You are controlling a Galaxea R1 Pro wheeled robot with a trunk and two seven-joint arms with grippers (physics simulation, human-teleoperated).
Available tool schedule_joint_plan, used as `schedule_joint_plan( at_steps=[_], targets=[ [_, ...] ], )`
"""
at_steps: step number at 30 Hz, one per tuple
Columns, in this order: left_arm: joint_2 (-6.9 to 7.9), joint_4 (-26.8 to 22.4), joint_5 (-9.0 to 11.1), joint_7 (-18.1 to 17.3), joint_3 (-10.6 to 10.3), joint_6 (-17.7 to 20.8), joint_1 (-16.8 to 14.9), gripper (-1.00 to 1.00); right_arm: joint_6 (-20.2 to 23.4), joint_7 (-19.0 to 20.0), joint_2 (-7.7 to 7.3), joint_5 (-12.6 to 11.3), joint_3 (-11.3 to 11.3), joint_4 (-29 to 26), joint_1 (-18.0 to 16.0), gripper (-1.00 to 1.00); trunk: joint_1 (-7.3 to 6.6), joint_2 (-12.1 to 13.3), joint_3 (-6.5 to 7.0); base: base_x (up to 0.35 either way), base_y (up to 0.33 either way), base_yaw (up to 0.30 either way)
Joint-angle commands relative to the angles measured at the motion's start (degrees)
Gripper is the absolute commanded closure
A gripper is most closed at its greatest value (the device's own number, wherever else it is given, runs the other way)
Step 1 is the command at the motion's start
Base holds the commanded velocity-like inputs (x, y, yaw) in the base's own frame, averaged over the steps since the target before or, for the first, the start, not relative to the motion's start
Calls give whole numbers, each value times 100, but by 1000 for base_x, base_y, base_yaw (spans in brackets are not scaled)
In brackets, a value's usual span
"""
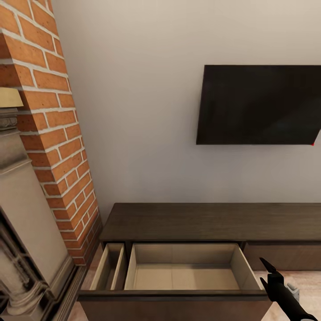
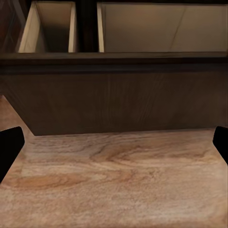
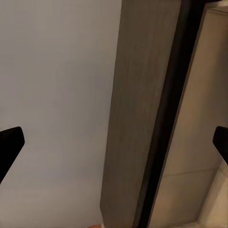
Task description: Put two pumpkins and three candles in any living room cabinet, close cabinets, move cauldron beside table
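Now I am facing the cabinet (image 1: 214, 221), its drawer (image 1: 187, 267) standing open and bare; both grippers, left (image 2: 114, 145) and right (image 3: 114, 147), are gaping, carrying nothing, so fetching comes first.

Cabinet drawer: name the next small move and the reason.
Probably turn away to fetch a pumpkin or candle. The cabinet has its drawer pulled open and bare inside, and both the left gripper and the right gripper are open and hold nothing.
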Motion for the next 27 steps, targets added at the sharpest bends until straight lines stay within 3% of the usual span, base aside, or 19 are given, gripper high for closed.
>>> schedule_joint_plan(
  at_steps=[1, 27],
  targets=[
    [-3, -3, -2, -23, 8, -10, 1, -100, 49, 6, 1, -38, -18, 5, -4, -100, -23, 39, 14, 0, 0, 0],
    [-3, 6, -2, -21, 8, -10, 1, -100, 48, 10, 3, -39, -12, -2, -4, -100, -594, 1082, 481, 0, 0, 0]
  ],
)
